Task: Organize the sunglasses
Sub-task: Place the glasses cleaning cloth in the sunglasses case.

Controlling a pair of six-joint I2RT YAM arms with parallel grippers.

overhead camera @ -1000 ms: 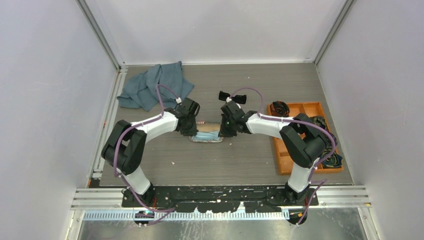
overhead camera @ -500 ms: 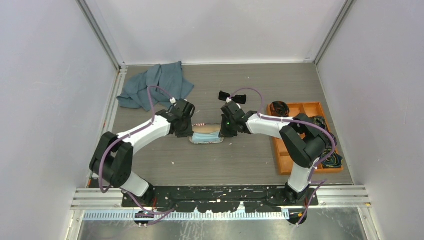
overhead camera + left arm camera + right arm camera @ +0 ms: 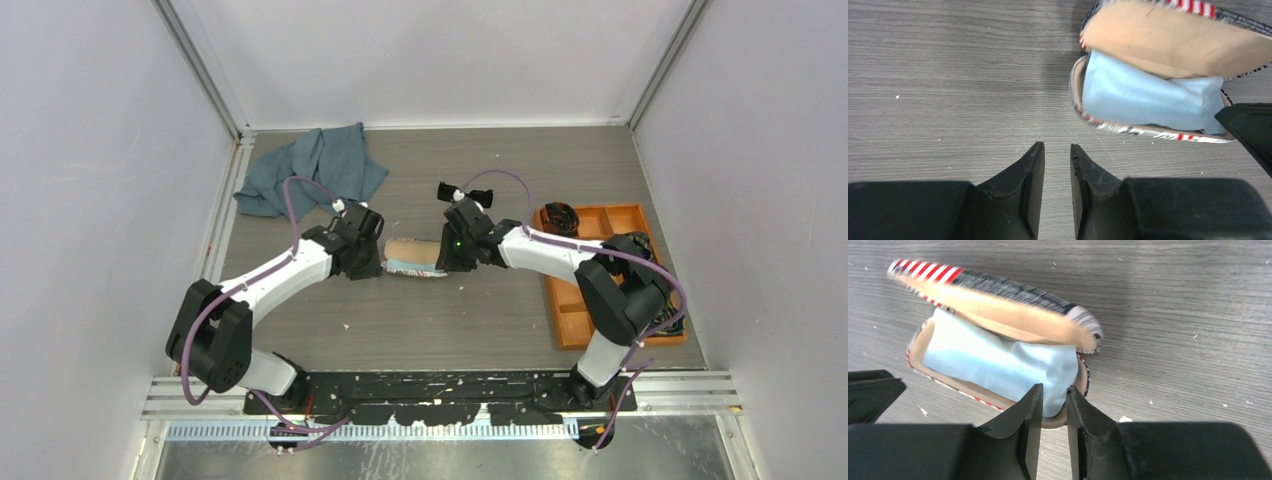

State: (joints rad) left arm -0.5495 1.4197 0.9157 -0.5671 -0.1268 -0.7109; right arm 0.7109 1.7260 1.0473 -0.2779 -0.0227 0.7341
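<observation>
Small black sunglasses (image 3: 448,190) sit upper centre (details too small); left claw (image 3: 1057,150) and right claw (image 3: 1054,392) are nearly closed, empty.

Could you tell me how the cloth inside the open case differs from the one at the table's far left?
The cloth in the case is pale blue; the cloth on the table is dull grey-blue. The first fits inside the patterned case; the second spreads much wider than that case. The first is tucked in; the second lies crumpled in the open. Both are soft fabric.
</observation>
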